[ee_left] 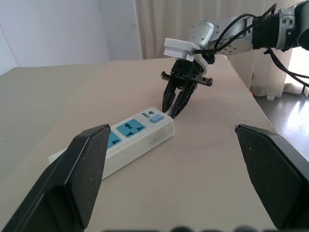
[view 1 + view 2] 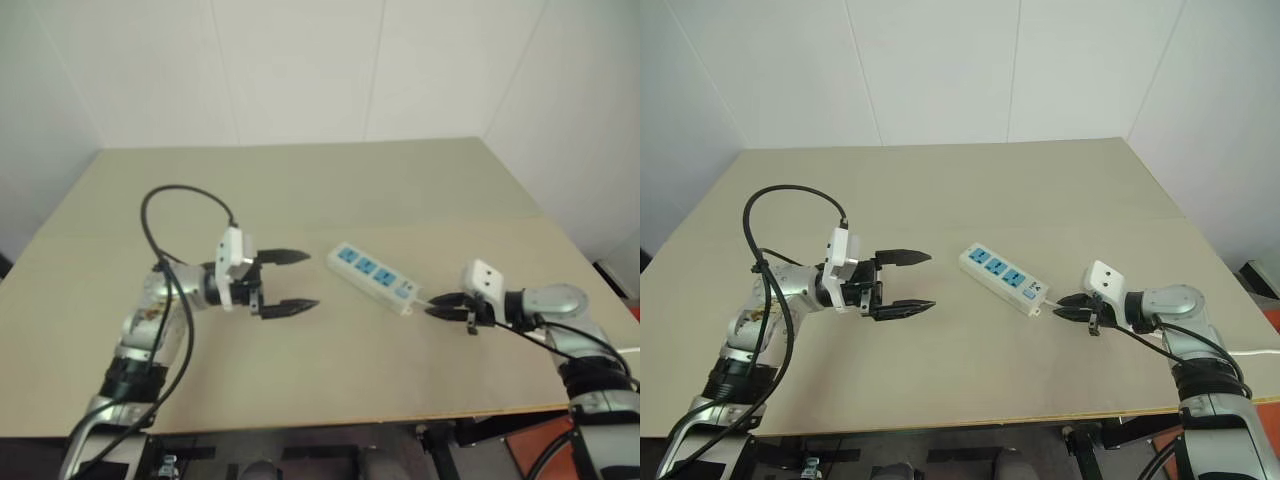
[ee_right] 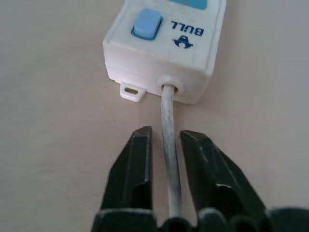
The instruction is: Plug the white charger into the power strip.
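Note:
The power strip lies flat at the middle of the table, a long white bar with three blue sockets and a blue switch at its near right end. My right gripper sits just off that end, low over the table. Its fingers stand slightly apart on either side of the strip's thin white cord, so it is narrowly open. My left gripper hovers wide open to the left of the strip, pointing at it with nothing between its fingers. The white charger is out of view.
The tan table runs back to white walls, and its front edge lies close below both arms. A black cable loops up over my left arm. The strip's cord trails off to the right under my right arm.

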You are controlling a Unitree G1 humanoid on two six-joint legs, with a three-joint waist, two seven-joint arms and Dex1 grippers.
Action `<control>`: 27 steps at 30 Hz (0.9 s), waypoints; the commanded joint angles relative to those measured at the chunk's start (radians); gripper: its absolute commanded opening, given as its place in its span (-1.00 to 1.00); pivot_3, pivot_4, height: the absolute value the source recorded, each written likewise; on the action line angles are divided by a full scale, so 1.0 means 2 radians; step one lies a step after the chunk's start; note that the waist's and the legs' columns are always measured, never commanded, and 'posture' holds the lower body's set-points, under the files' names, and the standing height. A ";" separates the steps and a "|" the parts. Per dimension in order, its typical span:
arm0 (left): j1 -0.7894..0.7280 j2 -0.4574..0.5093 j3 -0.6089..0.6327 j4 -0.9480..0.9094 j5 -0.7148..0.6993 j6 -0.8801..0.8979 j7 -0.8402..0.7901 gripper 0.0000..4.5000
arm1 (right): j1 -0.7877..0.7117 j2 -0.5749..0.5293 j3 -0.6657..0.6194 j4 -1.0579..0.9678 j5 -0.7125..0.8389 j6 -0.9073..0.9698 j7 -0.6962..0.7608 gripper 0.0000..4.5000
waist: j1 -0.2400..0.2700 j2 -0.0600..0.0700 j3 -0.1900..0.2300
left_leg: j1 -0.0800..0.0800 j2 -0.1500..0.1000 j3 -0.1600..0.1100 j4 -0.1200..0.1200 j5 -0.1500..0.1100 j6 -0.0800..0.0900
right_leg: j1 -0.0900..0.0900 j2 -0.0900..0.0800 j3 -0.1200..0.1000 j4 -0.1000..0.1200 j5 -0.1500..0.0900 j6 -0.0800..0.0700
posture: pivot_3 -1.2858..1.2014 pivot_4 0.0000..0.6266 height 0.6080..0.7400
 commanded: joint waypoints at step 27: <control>-0.028 -0.016 0.009 0.009 -0.011 -0.017 -0.019 1.00 | 0.145 0.125 -0.114 -0.216 0.125 0.034 -0.196 0.97 | 0.007 0.000 0.000 | 0.000 0.000 0.000 0.000 0.000 0.000 | 0.000 0.000 0.000 0.000 0.000 0.000 | 0.03 -0.52 1.00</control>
